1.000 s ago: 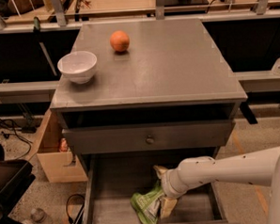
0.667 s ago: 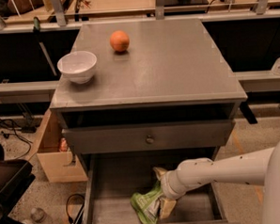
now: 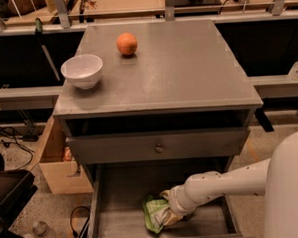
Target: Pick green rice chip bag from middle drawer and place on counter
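Observation:
The green rice chip bag [image 3: 155,213] lies wrinkled on the flat bottom of the open middle drawer [image 3: 119,227], near its front centre. My gripper [image 3: 170,213] reaches in from the right on a white arm [image 3: 222,184] and sits right against the bag's right side, covering part of it. The grey counter [image 3: 176,69] is the cabinet's top, above the drawer.
A white bowl [image 3: 82,70] and an orange [image 3: 127,43] stand on the counter's left and back. A shut drawer front with a round knob [image 3: 159,147] is above the open drawer. A cardboard box [image 3: 59,166], cables and a bottle [image 3: 42,230] lie on the floor to the left.
My gripper has shifted slightly down and left onto the bag. The bag has bunched up and shifted slightly in the drawer. More of my white body shows at the right.

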